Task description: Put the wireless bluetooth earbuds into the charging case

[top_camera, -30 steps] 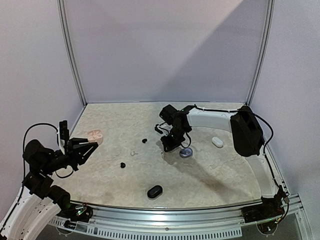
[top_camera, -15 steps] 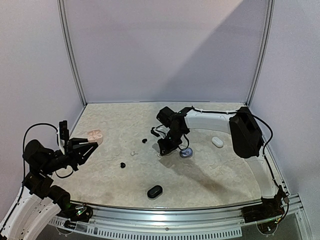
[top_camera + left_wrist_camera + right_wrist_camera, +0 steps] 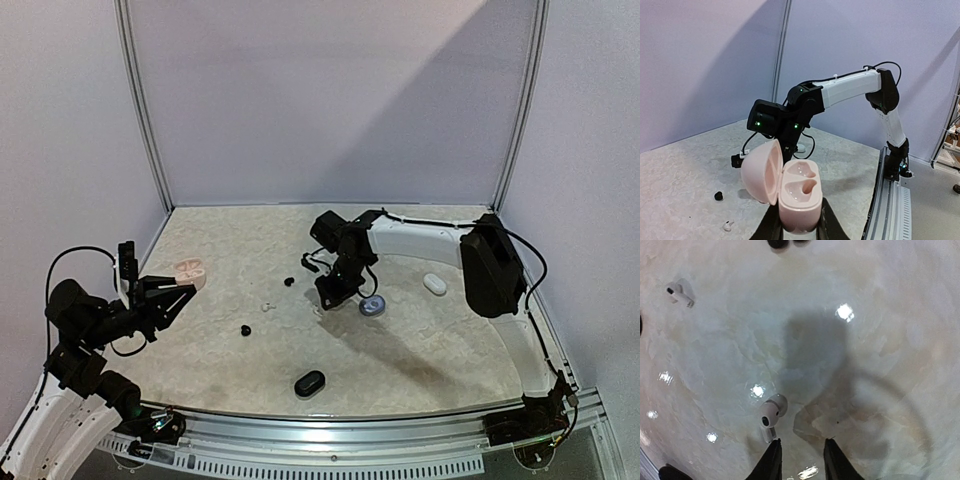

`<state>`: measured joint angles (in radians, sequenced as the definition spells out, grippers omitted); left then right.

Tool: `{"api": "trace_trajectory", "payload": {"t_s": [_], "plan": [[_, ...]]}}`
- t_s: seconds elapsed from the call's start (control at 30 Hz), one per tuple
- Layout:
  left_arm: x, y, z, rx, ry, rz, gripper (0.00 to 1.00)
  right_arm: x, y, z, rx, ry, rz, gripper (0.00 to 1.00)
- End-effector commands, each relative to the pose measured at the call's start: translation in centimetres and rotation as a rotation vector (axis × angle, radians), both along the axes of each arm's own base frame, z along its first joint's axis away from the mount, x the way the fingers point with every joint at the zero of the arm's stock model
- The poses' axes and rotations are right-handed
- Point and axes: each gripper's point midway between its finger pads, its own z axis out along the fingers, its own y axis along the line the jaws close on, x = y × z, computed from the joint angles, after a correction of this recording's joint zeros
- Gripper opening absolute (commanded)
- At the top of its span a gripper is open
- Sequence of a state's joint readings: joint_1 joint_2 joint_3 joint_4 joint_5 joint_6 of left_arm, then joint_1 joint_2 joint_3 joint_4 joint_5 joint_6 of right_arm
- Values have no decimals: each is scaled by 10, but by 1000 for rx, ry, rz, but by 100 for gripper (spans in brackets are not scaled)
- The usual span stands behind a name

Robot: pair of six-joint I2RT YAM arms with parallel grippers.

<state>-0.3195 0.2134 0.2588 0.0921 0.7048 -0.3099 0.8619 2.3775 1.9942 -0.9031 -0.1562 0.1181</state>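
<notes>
Earbud, white, stem type, lies flat on the table just ahead of the right gripper tips. It sits off-centre, toward the finger on the left of the wrist view, and is not between the jaws yet. Jaws parted a little, nothing in them, no contact that I can see.

Change over the last second: the right arm has slid off the lavender case toward the left arm's side. The wrist cam now has this bud right at the tips, so I read it as lining up a pick, not a place.

Left gripper is clamped on the base of the pink case. Lid hinged open, both wells empty and facing up. It hasn't moved in the top view; looks parked as the receiver.

Beyond the right tips: second white bud well out and to the left. There is a dark object at the far edge of that view, probably a black bud, but it's cropped and I can't confirm.

Judgement: nothing is seated in the pink case yet, so early in the task. Next move needs a small sideways correction to centre the bud, wider jaws, then descend. Risk: a finger lands on the bud and flicks it away. It's small and rounded and will likely skate on this glossy top.
</notes>
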Motion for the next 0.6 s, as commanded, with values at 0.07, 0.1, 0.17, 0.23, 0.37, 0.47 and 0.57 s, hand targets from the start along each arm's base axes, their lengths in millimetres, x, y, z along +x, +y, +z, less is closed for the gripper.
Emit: {"api": "trace_trajectory", "payload": {"t_s": [0.07, 0.1, 0.17, 0.23, 0.37, 0.47, 0.57], "plan": [[-2, 2, 4, 2, -36, 6, 0, 2, 16, 29, 26, -81, 39, 44], [-2, 2, 4, 4, -37, 5, 0, 2, 18, 29, 29, -80, 40, 45], [-2, 2, 4, 3, -38, 4, 0, 3, 22, 24, 25, -81, 29, 46], [-2, 2, 4, 2, -38, 4, 0, 7, 23, 19, 7, -96, 12, 46], [-2, 2, 4, 2, -38, 3, 0, 10, 24, 7, -35, -112, 2, 48], [-3, 2, 5, 2, -40, 2, 0, 8, 28, 1, -39, -112, 0, 47], [-2, 2, 5, 2, -40, 3, 0, 5, 31, -4, -44, -106, 8, 42]]}}
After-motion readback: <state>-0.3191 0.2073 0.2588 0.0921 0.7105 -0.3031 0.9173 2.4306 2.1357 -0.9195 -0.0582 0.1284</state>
